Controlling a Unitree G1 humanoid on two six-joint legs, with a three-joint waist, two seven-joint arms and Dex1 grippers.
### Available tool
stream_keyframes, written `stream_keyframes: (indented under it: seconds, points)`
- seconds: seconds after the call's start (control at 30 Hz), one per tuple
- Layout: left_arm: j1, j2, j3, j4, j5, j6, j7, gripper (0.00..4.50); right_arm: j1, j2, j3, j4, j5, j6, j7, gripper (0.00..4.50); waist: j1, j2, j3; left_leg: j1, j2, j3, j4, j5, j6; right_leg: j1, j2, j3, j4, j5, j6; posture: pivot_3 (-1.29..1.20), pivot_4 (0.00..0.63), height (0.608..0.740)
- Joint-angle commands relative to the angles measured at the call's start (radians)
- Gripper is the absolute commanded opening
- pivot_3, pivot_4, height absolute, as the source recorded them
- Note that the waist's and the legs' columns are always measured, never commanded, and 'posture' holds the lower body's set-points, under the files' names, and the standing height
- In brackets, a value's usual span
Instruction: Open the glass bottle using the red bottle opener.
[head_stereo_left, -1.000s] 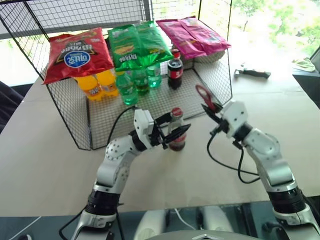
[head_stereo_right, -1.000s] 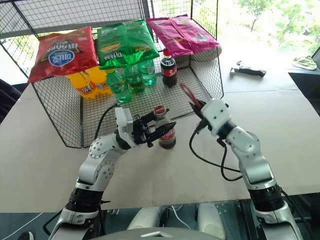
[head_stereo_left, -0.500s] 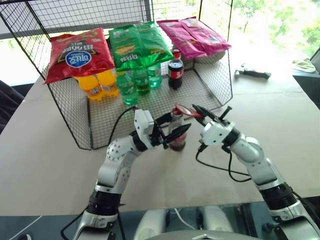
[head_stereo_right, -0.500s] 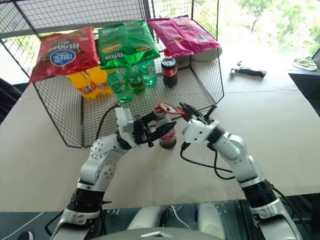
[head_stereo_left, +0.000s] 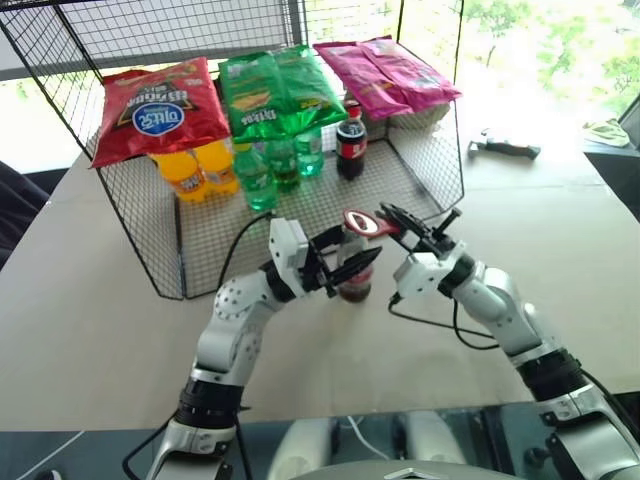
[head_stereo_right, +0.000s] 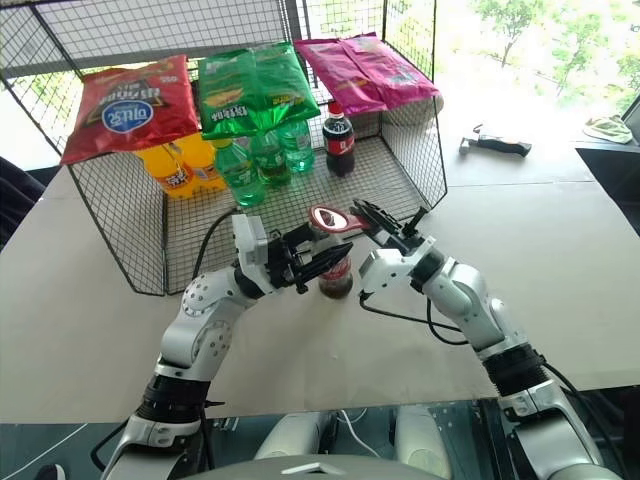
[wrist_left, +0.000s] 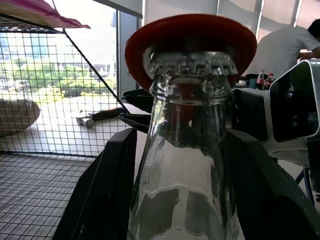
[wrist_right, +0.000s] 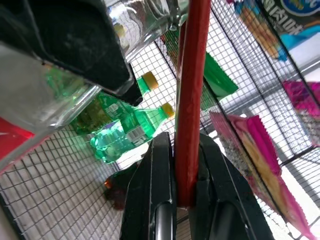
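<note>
The glass bottle (head_stereo_left: 354, 286) stands upright on the table just in front of the wire cage, dark drink and red label showing. My left gripper (head_stereo_left: 350, 258) is shut on its body, one black finger (wrist_left: 107, 190) on each side of the clear neck (wrist_left: 187, 150). My right gripper (head_stereo_left: 392, 218) is shut on the handle of the red bottle opener (head_stereo_left: 360, 222), which lies almost level. The opener's oval ring (wrist_left: 190, 30) sits over the crown cap (wrist_left: 190, 64). In the right wrist view the red handle (wrist_right: 192, 75) runs up between the black fingers (wrist_right: 160, 170).
A wire cage (head_stereo_left: 440, 160) behind the bottle holds red, green and pink snack bags, orange and green plastic bottles and a red-capped plastic cola bottle (head_stereo_left: 350, 145). A dark tool (head_stereo_left: 505, 147) lies on the table (head_stereo_left: 560, 230) at the far right. A person shows behind in the left wrist view.
My right gripper rolled and moved left, swinging the opener from upright to nearly level, and set its ring over the bottle's cap. The left gripper and the bottle stayed put.
</note>
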Motion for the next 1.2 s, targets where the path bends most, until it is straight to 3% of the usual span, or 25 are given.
stream_keyframes:
  seconds: [0.03,0.4,0.83,1.2]
  points:
    - [-0.017,-0.013,-0.012,0.009,-0.007,0.006,-0.001,2.03,-0.026,-0.01,0.039,0.007,-0.063,-0.058,-0.022,0.0,0.0,0.0,0.0,0.0,0.0,0.0,0.0,0.0,0.0,0.0,0.0,0.0,0.0,0.0,0.0,0.0,0.15,0.74]
    - [-0.03,-0.017,-0.01,0.029,-0.001,0.004,-0.006,2.03,-0.044,-0.045,0.013,-0.033,0.008,-0.052,0.029,0.0,0.001,0.0,0.0,0.0,0.0,0.0,0.002,0.0,0.0,0.001,0.0,0.0,0.0,0.0,0.0,0.0,0.15,0.74]
    - [-0.032,-0.019,-0.008,0.035,0.006,0.0,-0.004,2.03,-0.085,-0.12,-0.026,-0.102,0.133,-0.013,0.192,0.0,0.002,0.0,0.0,-0.001,0.0,-0.001,0.002,0.0,0.0,0.001,0.0,0.0,0.0,0.0,0.0,0.0,0.15,0.74]
    - [-0.032,-0.02,-0.01,0.036,0.009,0.003,-0.003,2.03,-0.108,-0.139,-0.047,-0.086,0.143,-0.019,0.208,0.0,0.005,0.0,0.0,-0.001,0.0,-0.001,0.002,0.0,0.0,0.001,0.0,-0.001,0.0,0.0,0.0,0.0,0.15,0.74]
